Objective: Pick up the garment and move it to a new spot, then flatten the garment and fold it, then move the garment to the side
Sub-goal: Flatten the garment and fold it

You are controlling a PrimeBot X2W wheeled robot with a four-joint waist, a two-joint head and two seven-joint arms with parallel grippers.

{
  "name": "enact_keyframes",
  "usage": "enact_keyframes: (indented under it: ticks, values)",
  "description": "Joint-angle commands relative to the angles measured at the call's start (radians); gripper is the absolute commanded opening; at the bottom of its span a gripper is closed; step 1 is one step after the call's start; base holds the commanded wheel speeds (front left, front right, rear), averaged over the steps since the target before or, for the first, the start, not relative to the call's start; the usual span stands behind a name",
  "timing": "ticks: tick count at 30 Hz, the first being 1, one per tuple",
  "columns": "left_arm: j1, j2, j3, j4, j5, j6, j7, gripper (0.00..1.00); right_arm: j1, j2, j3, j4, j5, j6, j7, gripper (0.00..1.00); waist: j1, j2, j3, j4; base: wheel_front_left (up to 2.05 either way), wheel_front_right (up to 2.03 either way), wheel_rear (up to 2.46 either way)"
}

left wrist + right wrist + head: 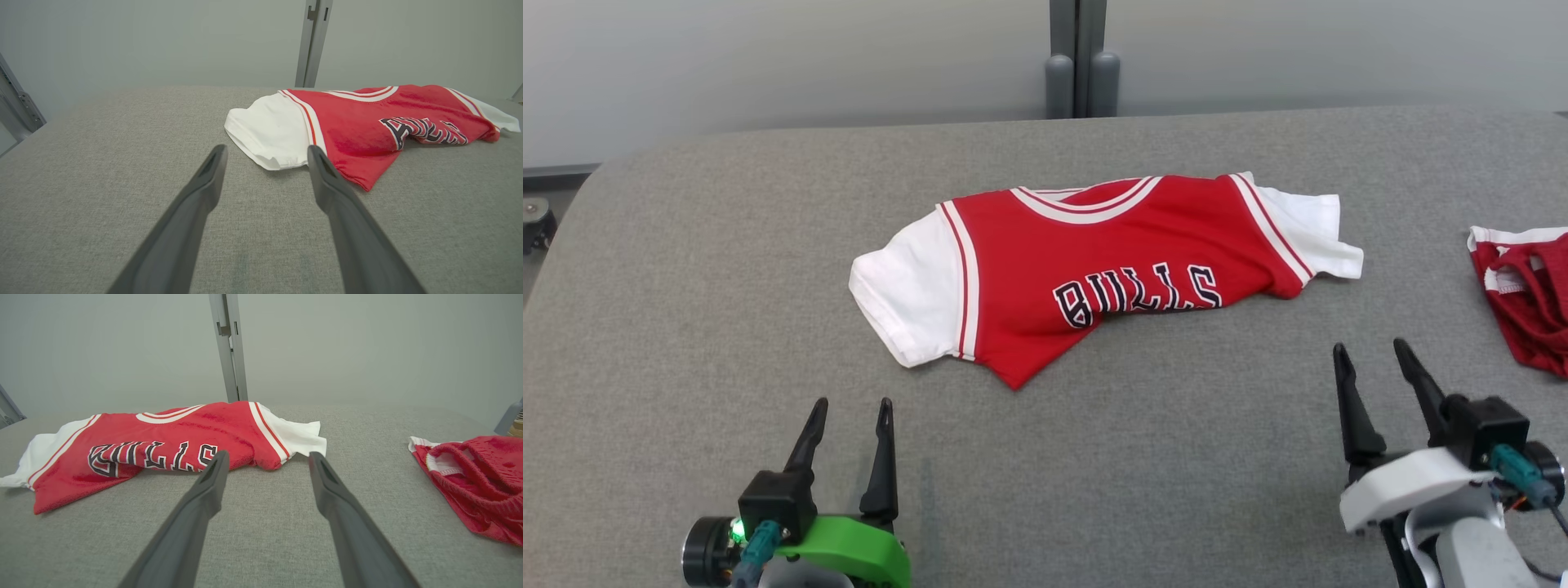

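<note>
Jersey (1094,269) lies mid-table (686,327), collar toward the far side. Second garment (1531,302) at right edge, well apart. Left gripper (851,403) near-left of jersey, right gripper (1370,345) near-right, neither touching it. Post (1081,57) behind table, far centre.

You have two garments: one jersey (1094,269), one crumpled red piece (1531,302). Two tools: left tool (853,402), right tool (1368,345).

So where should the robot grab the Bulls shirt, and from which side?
Probably by the two white sleeves of the shirt. The left sleeve sticks out at the end nearer the open left gripper, and the right sleeve at the end nearer the open right gripper. Each could come in low from the near side of the table and pinch a sleeve hem.
</note>
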Motion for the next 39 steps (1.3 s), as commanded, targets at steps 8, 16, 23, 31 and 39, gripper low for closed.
enact_keyframes:
  ticks: [8, 16, 23, 31, 39]
  values:
    - [0.033, 0.003, 0.006, 0.007, -0.006, 0.014, 0.000, 1.00, 0.090, 0.001, 0.028, -0.010, 0.026, -0.002, -0.004, 1.00, 0.0000, -0.0001, -0.009, -0.023, 0.00, 0.00, 0.00]
    - [-0.079, 0.003, 0.030, 0.071, 0.005, -0.003, 0.000, 1.00, 0.031, 0.001, 0.051, -0.026, 0.028, -0.002, -0.004, 1.00, 0.0000, -0.0001, 0.053, -0.039, 0.00, 0.00, 0.00]
    - [-0.325, 0.049, 0.062, 0.238, 0.040, -0.035, 0.000, 1.00, -0.035, 0.001, 0.078, -0.045, 0.038, -0.002, -0.004, 1.00, 0.0000, -0.0001, 0.143, -0.066, 0.00, 0.00, 0.00]
    - [-0.613, 0.124, 0.040, 0.538, 0.016, -0.053, 0.009, 1.00, -0.080, 0.001, 0.103, -0.066, 0.041, -0.002, -0.004, 1.00, 0.0000, -0.0001, 0.229, -0.113, 0.00, 0.00, 0.00]
    - [-0.789, 0.145, -0.103, 0.749, -0.095, -0.053, 0.181, 1.00, -0.084, 0.002, 0.098, -0.058, 0.030, -0.002, -0.004, 1.00, 0.0000, -0.0001, 0.256, -0.130, 0.00, 0.00, 0.00]
